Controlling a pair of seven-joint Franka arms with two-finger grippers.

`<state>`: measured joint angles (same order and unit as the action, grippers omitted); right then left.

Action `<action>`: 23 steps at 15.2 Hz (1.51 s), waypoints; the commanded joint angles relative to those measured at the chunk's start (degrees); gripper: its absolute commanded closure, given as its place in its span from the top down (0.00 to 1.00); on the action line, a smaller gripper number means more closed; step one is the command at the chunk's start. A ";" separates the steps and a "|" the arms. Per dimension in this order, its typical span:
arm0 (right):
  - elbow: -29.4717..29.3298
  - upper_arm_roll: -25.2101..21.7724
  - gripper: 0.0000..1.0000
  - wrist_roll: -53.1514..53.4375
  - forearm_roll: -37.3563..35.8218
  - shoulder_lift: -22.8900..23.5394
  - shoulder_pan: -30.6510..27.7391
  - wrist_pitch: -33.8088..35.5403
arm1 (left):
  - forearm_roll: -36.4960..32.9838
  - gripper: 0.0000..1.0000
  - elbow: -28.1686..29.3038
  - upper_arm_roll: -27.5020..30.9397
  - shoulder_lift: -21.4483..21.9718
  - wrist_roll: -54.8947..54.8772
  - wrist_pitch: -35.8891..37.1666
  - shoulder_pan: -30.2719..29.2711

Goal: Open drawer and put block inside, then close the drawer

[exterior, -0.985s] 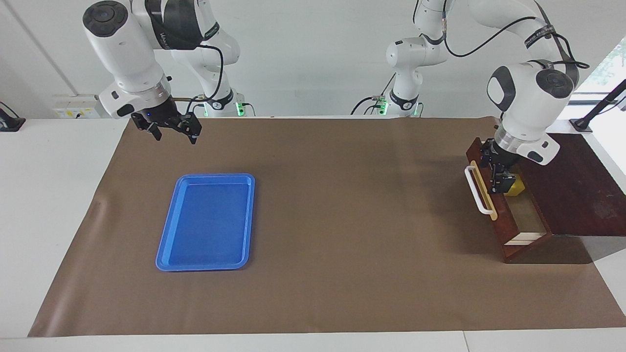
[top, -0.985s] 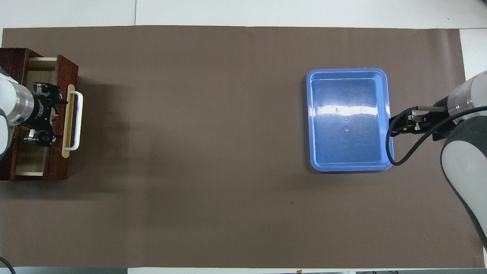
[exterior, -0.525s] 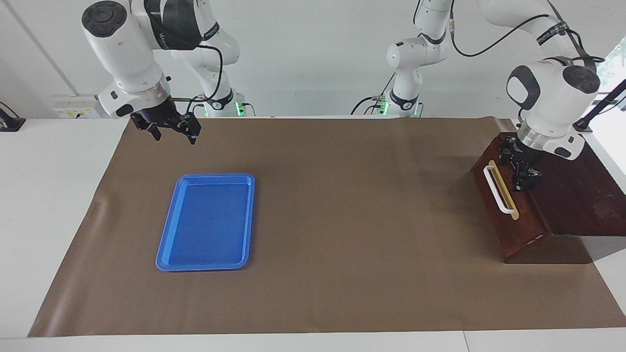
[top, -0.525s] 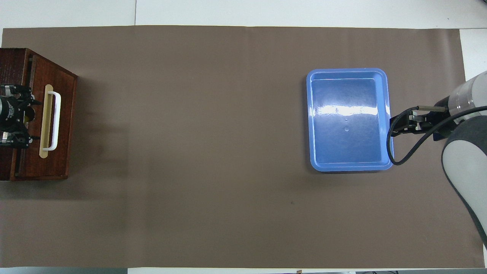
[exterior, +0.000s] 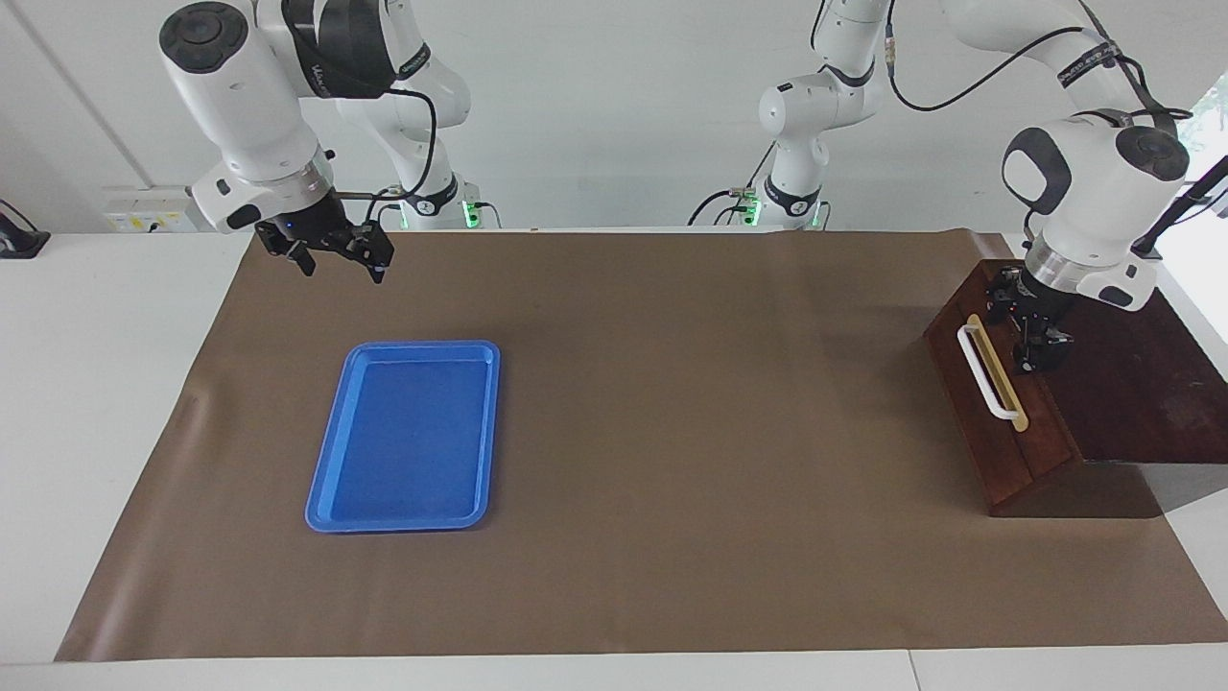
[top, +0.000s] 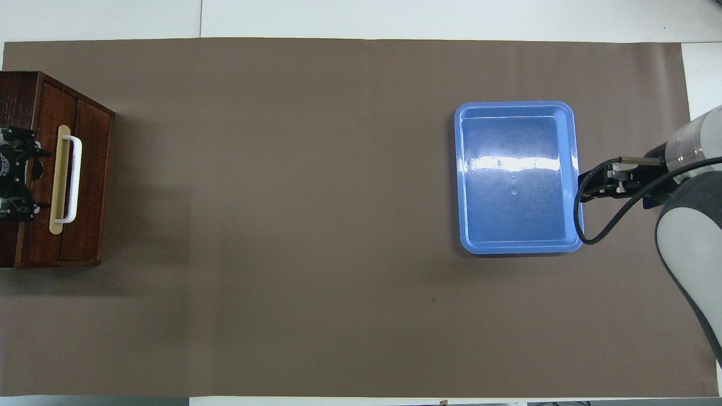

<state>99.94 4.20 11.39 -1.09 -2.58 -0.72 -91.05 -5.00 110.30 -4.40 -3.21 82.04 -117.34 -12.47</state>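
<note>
Left pincer (exterior: 1034, 336) spread wide, right pincer (exterior: 336, 259) raised, spread wide

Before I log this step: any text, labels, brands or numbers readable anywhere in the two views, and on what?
None can be read.
Black band on the right arm: white lettering, too small to read.
Black band on the left arm: white lettering, too small to read.
Drawer, its white handle, blue tray, brown mat: no markings.
</note>
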 commanded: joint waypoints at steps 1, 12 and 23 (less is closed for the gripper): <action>1.13 0.81 1.00 -1.29 -0.67 -1.20 -1.39 0.52 | -1.16 1.00 1.07 0.01 0.92 -1.79 -0.36 -2.12; 1.13 0.81 1.00 -0.93 -0.67 -1.20 -1.48 0.52 | 1.56 1.00 -8.51 -1.49 3.38 -25.15 12.66 4.64; 0.69 0.81 1.00 -0.85 -0.49 -1.11 -2.01 0.43 | 7.28 1.00 -11.15 -2.80 4.97 -76.56 27.50 6.05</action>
<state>99.92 4.24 11.39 -1.09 -2.63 -1.49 -91.04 1.56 100.09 -7.06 2.34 12.39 -93.80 -7.22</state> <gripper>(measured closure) 0.000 0.000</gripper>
